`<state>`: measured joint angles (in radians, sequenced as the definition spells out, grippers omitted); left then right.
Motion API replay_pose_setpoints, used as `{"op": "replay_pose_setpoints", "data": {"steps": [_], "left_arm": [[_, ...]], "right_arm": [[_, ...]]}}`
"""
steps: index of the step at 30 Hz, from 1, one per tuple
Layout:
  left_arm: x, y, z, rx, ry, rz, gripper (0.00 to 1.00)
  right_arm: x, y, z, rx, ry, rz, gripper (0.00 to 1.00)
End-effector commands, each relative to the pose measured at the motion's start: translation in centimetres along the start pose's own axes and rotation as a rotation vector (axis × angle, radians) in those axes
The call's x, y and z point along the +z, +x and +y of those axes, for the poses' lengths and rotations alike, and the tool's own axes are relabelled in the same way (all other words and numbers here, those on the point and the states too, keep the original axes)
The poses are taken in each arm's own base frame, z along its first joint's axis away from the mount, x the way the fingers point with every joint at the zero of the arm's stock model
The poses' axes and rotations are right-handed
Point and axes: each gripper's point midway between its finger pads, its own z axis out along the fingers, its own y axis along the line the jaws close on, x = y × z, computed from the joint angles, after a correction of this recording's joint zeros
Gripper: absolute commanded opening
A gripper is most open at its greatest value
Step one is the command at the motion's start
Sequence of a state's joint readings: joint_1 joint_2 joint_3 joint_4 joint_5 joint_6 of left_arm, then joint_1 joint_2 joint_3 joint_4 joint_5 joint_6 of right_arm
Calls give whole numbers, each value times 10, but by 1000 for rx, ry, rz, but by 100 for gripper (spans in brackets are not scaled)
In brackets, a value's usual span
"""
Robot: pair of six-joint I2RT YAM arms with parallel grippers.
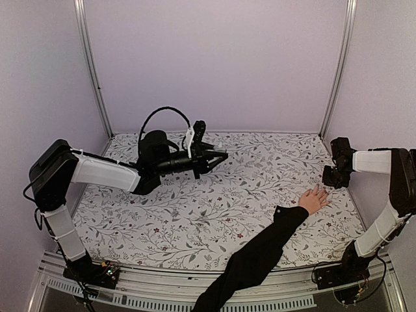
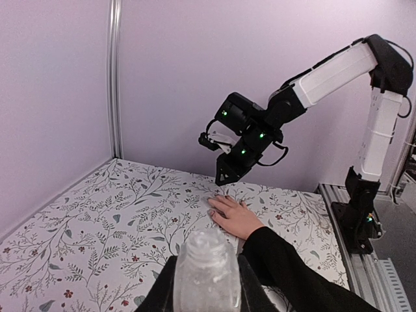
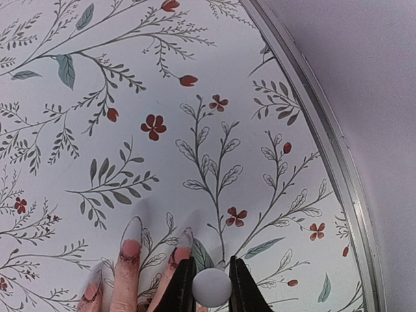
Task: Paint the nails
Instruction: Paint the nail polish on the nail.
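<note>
The table [image 1: 195, 214] is seen matt, flower-printed. On it a sleeve [image 1: 260, 253] of matt black cloth is laid. Along its edge a smooth metal rail [image 3: 318, 127] is fitted. The nails [image 3: 132, 229] are seen smooth.

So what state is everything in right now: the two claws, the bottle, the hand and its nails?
Left gripper: shut on the bottle, raised off the table.
Bottle: upright, held, top looks uncapped.
Right gripper: shut on a white round piece, close over the fingertips.
Hand: flat on the table, palm down, fingers spread.
Nails: pale; painted or not, cannot tell.
</note>
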<state>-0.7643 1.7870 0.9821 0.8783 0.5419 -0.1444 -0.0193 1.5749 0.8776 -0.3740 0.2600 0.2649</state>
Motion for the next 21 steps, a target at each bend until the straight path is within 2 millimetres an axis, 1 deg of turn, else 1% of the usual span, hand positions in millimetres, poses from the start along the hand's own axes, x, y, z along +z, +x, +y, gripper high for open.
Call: {"op": "replay_pose_setpoints", "data": {"steps": [1,21], "left_arm": [[-4,-7,4,13,-6,-26,0],[-5,-7,4,15,-8,-25,0]], "right_arm": [[-1,-3,-2,-7,23,-18,0],[-1,-5,-10,-13,67,-27,0]]}}
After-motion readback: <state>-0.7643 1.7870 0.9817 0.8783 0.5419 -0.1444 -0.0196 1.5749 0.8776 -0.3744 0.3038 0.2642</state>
